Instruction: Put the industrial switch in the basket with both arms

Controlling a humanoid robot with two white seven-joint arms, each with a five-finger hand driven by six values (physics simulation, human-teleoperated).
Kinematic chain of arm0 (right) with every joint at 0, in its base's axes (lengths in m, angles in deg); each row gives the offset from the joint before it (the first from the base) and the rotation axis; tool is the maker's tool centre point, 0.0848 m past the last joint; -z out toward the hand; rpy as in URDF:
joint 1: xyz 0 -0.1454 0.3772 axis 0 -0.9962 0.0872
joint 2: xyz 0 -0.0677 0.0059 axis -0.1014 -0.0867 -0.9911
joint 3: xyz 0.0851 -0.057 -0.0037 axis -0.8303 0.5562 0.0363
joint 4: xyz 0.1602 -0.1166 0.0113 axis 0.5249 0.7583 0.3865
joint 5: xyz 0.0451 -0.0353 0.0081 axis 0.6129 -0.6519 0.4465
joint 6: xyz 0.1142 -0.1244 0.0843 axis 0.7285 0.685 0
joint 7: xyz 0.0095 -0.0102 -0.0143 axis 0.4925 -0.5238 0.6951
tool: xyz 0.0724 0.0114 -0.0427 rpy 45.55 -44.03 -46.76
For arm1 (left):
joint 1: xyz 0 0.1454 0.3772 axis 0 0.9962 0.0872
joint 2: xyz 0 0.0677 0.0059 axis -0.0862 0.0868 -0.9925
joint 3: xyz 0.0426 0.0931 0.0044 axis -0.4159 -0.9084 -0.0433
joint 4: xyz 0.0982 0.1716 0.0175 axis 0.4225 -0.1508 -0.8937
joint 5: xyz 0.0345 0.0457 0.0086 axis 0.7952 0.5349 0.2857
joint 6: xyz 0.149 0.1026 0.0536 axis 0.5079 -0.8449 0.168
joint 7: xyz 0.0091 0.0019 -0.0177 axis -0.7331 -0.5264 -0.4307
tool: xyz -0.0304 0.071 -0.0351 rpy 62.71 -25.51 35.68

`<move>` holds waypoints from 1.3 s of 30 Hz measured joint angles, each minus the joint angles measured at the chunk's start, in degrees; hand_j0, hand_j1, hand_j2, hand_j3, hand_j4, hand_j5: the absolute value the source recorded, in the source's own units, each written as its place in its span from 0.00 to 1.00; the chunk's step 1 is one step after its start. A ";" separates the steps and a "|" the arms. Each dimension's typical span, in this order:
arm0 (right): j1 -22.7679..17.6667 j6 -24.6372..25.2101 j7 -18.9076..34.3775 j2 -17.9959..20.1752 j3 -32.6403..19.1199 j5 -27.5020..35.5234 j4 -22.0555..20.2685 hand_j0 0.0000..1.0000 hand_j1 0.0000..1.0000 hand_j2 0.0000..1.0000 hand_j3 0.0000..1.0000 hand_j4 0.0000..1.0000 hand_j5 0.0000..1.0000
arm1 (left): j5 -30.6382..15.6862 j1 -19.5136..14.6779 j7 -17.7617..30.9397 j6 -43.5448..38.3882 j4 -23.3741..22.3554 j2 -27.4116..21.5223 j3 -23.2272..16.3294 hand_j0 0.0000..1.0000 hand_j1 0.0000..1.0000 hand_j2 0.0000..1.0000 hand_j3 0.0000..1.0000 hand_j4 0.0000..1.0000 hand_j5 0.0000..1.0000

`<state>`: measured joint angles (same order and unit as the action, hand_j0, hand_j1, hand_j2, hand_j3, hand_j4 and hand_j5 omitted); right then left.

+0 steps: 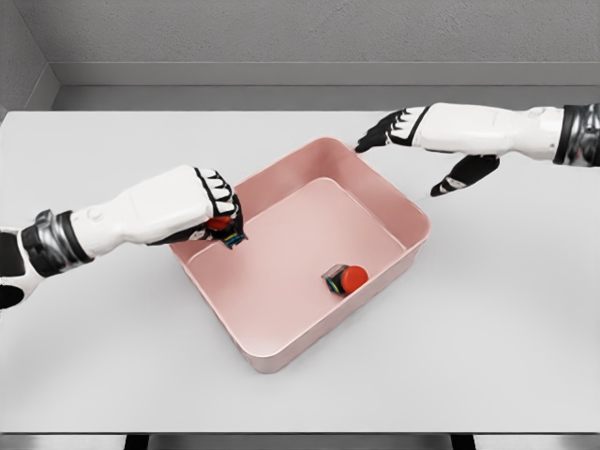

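A pink rectangular basket [412, 221] sits turned at an angle in the middle of the white table. One industrial switch [346, 278], a dark block with a red button, lies on the basket floor near its right wall. My left hand [219, 217] hovers over the basket's left rim, shut on a second switch [223, 228] whose red button and dark body show under the curled fingers. My right hand [403, 131] hangs above the table just beyond the basket's far corner, fingers spread and holding nothing.
The white table [487, 356] stretches around the basket on all sides. A grey wall runs along the table's far edge.
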<state>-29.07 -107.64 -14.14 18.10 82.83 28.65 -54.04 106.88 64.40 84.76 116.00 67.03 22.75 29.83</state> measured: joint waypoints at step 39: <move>-2.90 0.00 0.00 6.21 -2.70 1.13 0.71 1.00 1.00 1.00 1.00 1.00 1.00 | -4.73 -5.45 2.20 0.01 0.02 -11.63 -5.14 1.00 1.00 1.00 1.00 1.00 1.00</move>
<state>-31.97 -107.65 -14.14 24.32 80.13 29.77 -53.33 102.15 58.95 86.96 116.01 67.05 11.12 24.69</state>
